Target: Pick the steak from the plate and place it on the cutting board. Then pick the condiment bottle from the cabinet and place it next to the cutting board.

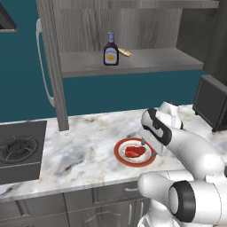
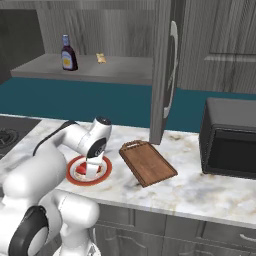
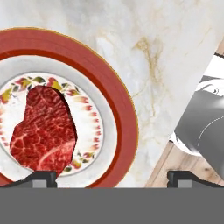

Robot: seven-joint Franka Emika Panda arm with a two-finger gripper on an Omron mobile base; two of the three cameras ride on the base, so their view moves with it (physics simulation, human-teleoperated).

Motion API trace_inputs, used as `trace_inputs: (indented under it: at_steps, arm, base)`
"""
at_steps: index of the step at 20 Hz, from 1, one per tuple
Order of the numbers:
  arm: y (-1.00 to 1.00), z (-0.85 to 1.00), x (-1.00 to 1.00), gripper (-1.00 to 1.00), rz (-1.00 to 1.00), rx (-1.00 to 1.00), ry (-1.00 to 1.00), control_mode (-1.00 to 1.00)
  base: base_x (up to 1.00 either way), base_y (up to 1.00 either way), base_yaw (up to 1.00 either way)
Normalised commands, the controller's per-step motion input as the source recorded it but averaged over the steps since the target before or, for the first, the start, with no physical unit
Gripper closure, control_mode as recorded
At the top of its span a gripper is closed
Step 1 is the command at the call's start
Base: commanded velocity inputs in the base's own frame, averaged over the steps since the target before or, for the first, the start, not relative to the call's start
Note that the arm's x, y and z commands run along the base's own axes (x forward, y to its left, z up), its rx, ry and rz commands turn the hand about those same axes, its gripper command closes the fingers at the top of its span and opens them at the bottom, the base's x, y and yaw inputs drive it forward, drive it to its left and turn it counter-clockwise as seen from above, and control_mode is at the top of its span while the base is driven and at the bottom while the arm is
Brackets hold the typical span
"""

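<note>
1. The steak (image 3: 43,131), a small flat slab of marbled raw red meat, lay on the round red-rimmed plate (image 3: 124,109) on the marble desk (image 1: 80,146).
2. The two-finger tool (image 3: 111,177) hung just above the plate, fingers spread wide and holding nothing.
3. The brown wooden cutting board (image 2: 147,162) lay beside the plate.
4. The dark brown condiment bottle (image 1: 111,49) stood upright on the shelf of the grey cabinet (image 1: 53,66).
</note>
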Motion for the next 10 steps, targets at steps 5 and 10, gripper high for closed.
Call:
trace_inputs:
  at_steps: [5, 10]
  arm:
    - [0.00, -0.13, 0.12, -1.00, -0.01, 0.00, 0.05, -1.00]
    - [0.00, -0.08, 0.17, -1.00, -0.02, 0.00, 0.03, -1.00]
  base:
    - [0.00, 0.00, 0.00]
    - [0.00, 0.00, 0.00]
